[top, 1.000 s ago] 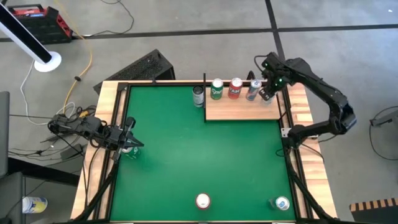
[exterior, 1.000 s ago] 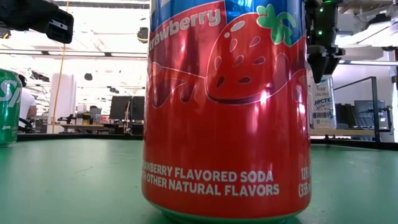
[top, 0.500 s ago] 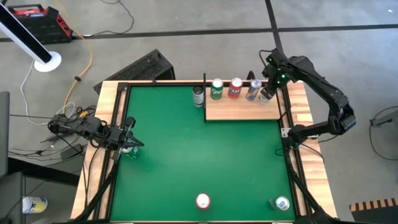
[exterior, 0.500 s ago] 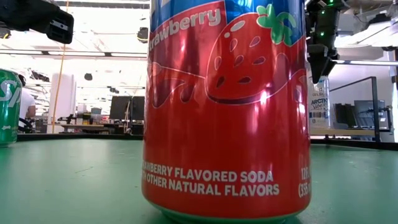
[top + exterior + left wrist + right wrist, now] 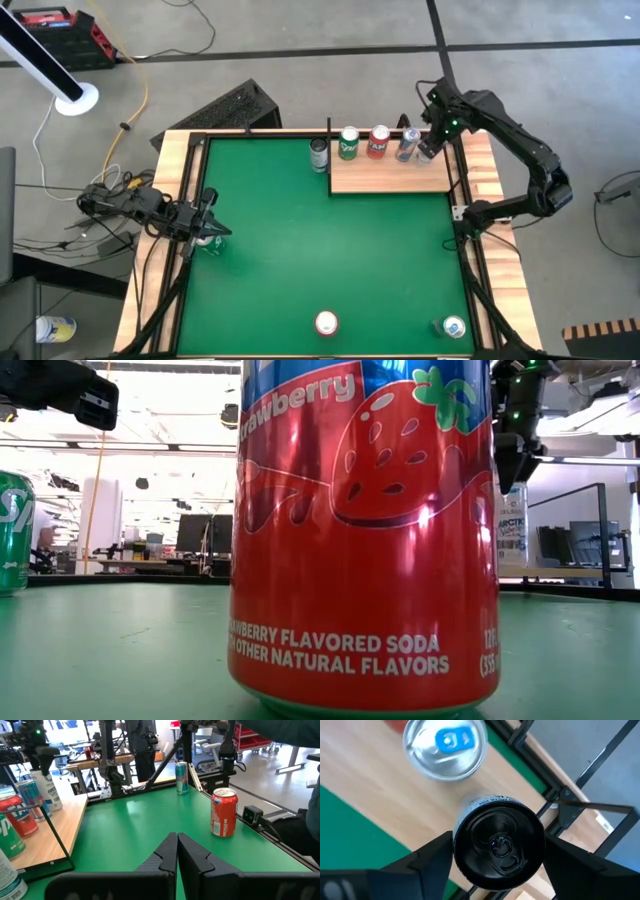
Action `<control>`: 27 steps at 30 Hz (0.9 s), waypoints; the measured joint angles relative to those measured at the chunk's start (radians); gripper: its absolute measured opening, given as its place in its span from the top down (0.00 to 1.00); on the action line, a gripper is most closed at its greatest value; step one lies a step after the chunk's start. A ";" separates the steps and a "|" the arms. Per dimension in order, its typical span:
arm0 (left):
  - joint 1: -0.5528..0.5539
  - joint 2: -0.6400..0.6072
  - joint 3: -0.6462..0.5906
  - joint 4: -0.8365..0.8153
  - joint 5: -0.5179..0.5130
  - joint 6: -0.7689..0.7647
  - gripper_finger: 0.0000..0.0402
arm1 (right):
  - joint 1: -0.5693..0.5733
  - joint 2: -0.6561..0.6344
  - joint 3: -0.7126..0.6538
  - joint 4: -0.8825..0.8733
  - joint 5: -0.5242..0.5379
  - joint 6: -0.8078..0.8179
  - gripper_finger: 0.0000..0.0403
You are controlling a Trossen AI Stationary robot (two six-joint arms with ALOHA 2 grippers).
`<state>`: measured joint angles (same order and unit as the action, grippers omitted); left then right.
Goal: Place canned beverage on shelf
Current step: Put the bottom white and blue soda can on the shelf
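The wooden shelf (image 5: 390, 175) lies at the table's far right. On it stand a green can (image 5: 349, 143), a red can (image 5: 378, 141), a silver-blue can (image 5: 407, 145) and a white can with a black top (image 5: 497, 845). My right gripper (image 5: 427, 150) points down over the white can, open, one finger on either side of its top, close to the rim. The white can stands upright with its base on the shelf (image 5: 365, 785). My left gripper (image 5: 177, 852) waits shut at the table's left edge (image 5: 205, 232), pointing level.
A grey can (image 5: 319, 154) stands on the green table just left of the shelf. At the near edge stand a red strawberry soda can (image 5: 326, 323), which fills the low view (image 5: 365, 530), and a blue-topped can (image 5: 454, 327). A green can (image 5: 12, 530) shows at left.
My right gripper has tipped slightly over the shelf's right end. The white can below it has shifted a little toward the silver-blue can and stands upright on the shelf.
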<state>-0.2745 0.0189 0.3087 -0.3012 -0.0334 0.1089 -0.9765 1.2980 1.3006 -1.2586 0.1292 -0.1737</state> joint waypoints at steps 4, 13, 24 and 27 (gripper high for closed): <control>0.000 0.000 0.000 0.000 0.000 0.000 1.00 | 0.024 0.000 0.002 -0.035 0.024 0.028 0.18; 0.000 0.000 0.000 0.000 0.001 0.000 1.00 | 0.028 -0.001 0.002 -0.050 0.064 0.082 0.17; 0.000 0.000 0.000 0.000 0.001 0.000 1.00 | 0.042 -0.002 0.002 -0.056 0.077 0.103 0.17; 0.000 0.000 0.000 0.000 0.001 0.000 1.00 | 0.065 -0.004 0.007 -0.066 0.119 0.105 0.18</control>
<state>-0.2745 0.0189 0.3085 -0.3012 -0.0322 0.1085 -0.9111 1.2938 1.3072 -1.3248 0.2484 -0.0688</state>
